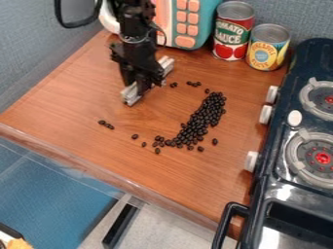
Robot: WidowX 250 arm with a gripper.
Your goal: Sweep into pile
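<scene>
Bench [81,107], brown wood grain, with dark toy stove [280,194] along the view's right edge, black arm [135,29] coming from the top, teal-and-pink toy [203,26] behind, then red can [232,31] and yellow can [267,48] side by side. Claw [141,83], closed round a pale bar [133,96], at upper left of centre. Dark beans [207,114], small, many, in a curved band right of centre, with strays at its lower left, a short row farther left, others between band and claw
</scene>
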